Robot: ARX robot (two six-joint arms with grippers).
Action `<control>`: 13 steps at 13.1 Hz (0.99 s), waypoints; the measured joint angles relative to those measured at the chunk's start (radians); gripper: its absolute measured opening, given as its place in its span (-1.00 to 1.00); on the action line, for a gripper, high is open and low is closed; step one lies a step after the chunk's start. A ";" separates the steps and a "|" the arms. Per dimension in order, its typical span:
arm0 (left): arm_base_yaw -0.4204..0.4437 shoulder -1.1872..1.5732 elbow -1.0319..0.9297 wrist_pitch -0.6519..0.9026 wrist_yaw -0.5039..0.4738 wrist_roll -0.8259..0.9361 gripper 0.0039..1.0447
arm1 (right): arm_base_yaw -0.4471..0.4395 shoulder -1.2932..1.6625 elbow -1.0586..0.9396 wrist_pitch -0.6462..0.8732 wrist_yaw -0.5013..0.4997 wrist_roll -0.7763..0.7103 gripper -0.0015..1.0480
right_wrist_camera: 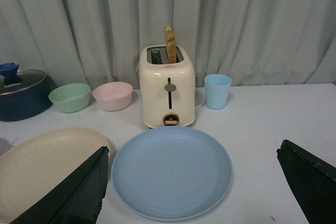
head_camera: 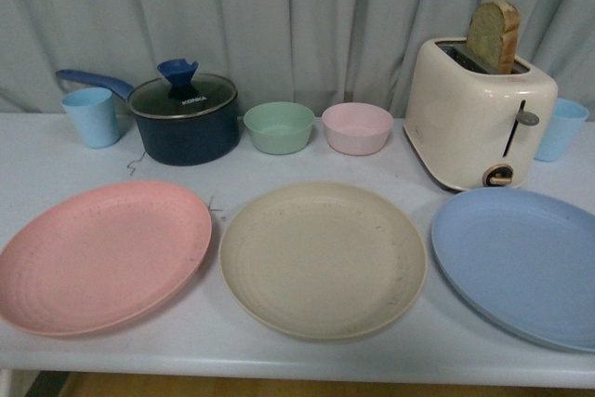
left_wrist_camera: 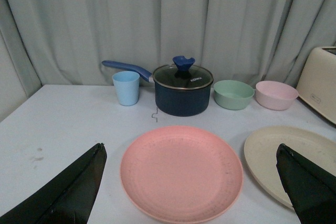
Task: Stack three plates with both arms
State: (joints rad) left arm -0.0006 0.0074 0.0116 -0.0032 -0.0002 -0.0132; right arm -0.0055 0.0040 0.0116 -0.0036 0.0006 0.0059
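Three plates lie flat in a row along the near edge of the tabletop: the pink plate on the robot's left, the beige plate in the middle, the blue plate on its right. They sit just beside each other with rims apart, and nothing is stacked yet. They look stiff and fairly light to me, matte and speckled, more like moulded plastic than china, so I'd guess they won't chip easily but may skate across the smooth surface if nudged. They are shallow and the rim sits low, so the only sensible hold is at the edge, one finger slipped under the lip and one on top. A pinch there could let the far side of the plate droop. The left hand hangs just above and short of the pink plate, its black fingers spread wide and holding nothing. The right hand sits the same way over the near side of the blue plate, jaws wide apart and empty. Behind the row stand a saucepan, two small bowls and a toaster, the toaster closest to the blue plate's far rim.
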 joint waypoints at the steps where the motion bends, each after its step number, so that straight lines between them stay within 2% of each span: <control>1: 0.000 0.000 0.000 0.000 0.000 0.000 0.88 | 0.000 0.000 0.000 0.000 0.000 0.000 0.87; 9: 0.000 0.000 0.000 0.000 0.000 0.000 0.88 | 0.000 0.000 0.000 0.000 0.000 0.000 0.87; 10: -0.001 0.013 0.014 -0.057 -0.008 -0.023 0.88 | 0.000 0.000 0.000 0.000 0.000 0.000 0.87; 11: 0.002 0.177 0.117 -0.265 -0.002 -0.149 0.88 | 0.000 0.000 0.000 0.000 0.000 0.000 0.87; 12: 0.006 0.368 0.196 -0.302 -0.001 -0.240 0.88 | 0.000 0.000 0.000 0.001 -0.001 0.000 0.87; 13: 0.011 0.512 0.241 -0.262 0.027 -0.257 0.88 | 0.000 0.000 0.000 0.000 -0.001 0.000 0.87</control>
State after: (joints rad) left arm 0.0105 0.5194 0.2531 -0.2653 0.0269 -0.2707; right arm -0.0055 0.0040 0.0116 -0.0040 -0.0002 0.0055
